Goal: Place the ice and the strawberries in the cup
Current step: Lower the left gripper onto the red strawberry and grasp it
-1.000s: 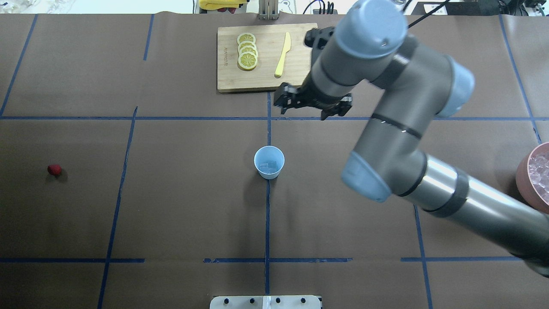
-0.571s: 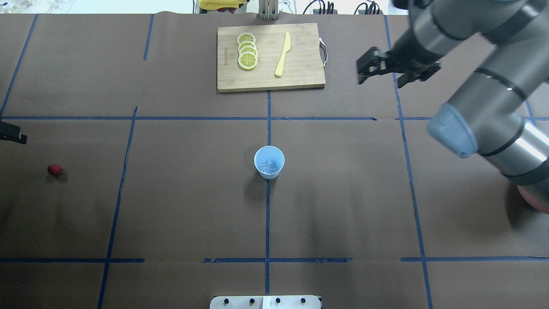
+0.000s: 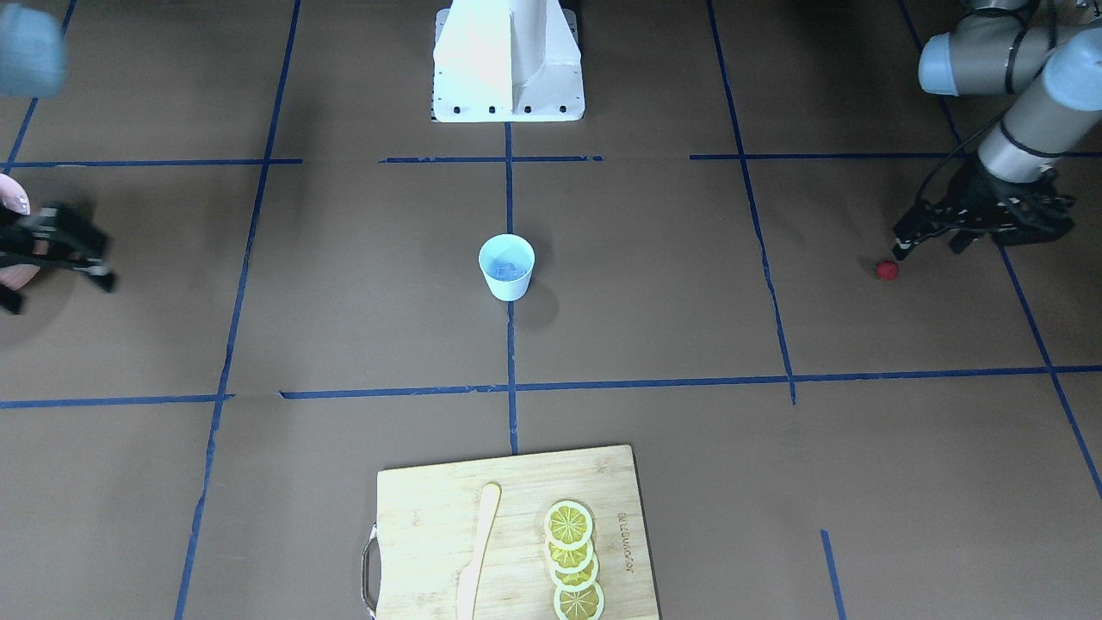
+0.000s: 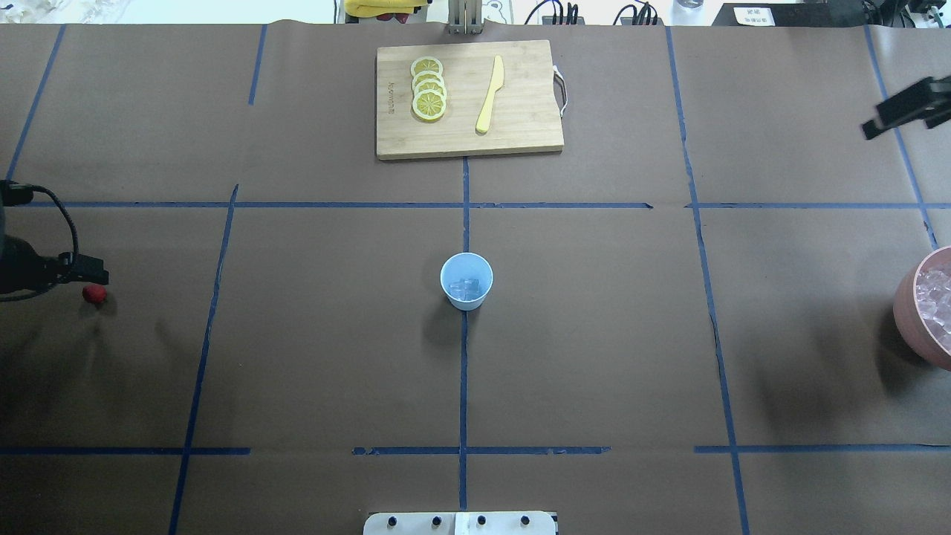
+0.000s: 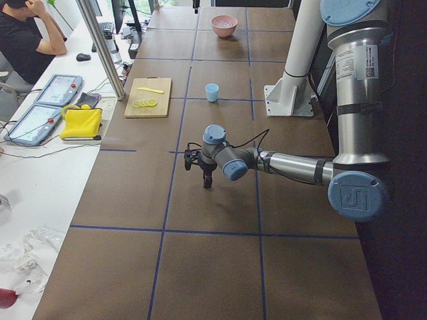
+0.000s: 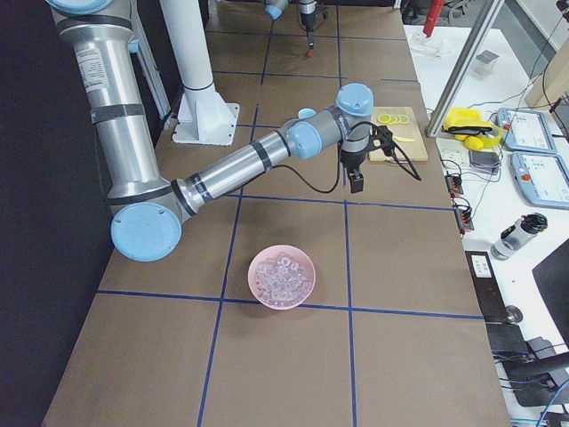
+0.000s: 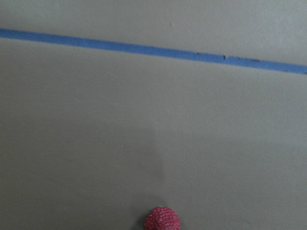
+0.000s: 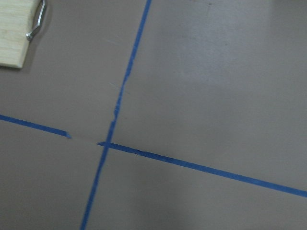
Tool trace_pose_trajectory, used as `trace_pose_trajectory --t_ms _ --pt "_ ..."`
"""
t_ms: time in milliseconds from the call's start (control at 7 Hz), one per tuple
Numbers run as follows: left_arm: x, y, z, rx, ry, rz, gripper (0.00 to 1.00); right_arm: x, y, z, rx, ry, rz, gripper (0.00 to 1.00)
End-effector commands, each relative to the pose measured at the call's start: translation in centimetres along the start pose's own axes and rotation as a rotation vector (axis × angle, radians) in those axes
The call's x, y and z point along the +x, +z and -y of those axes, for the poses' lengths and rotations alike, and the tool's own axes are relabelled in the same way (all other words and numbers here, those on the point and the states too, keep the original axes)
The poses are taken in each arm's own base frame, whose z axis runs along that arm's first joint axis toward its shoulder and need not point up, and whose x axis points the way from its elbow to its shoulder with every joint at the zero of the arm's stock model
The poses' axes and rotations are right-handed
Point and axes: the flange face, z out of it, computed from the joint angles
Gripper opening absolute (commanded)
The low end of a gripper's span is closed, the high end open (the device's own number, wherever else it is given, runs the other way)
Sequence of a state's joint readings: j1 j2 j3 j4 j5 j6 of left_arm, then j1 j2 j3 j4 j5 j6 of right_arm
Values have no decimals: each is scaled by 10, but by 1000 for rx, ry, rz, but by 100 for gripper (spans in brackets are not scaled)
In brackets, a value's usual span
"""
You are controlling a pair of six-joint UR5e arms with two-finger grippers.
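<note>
The cup [image 4: 466,281] stands upright in the middle of the surface [image 4: 594,334]. A few bits of ice [image 4: 466,285] lie inside it, so the ice part looks done, or at least begun. The strawberry [image 4: 93,293] is not in yet. It lies on the surface far off on the robot's left side, well apart from the cup. The left claw [image 3: 983,239] hovers just beside the berry, fingers spread, holding nothing. The right claw [image 3: 52,258] is far off on the other side, near the pink bowl [image 4: 905,293]. It looks spread and empty too, though blurry. What is left is to grab the berry, carry it over and drop it in.
</note>
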State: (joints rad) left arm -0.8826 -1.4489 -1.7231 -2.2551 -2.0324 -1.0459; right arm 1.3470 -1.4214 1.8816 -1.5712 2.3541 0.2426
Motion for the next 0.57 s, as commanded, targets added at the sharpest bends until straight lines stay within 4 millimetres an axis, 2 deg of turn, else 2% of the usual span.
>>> trace_pose_trajectory --t_ms 0,429 --pt "-6 21 -7 -1 7 2 99 53 -6 -34 -10 -9 -25 99" --pt "6 29 2 0 15 -4 98 61 -1 -46 -21 5 -30 99"
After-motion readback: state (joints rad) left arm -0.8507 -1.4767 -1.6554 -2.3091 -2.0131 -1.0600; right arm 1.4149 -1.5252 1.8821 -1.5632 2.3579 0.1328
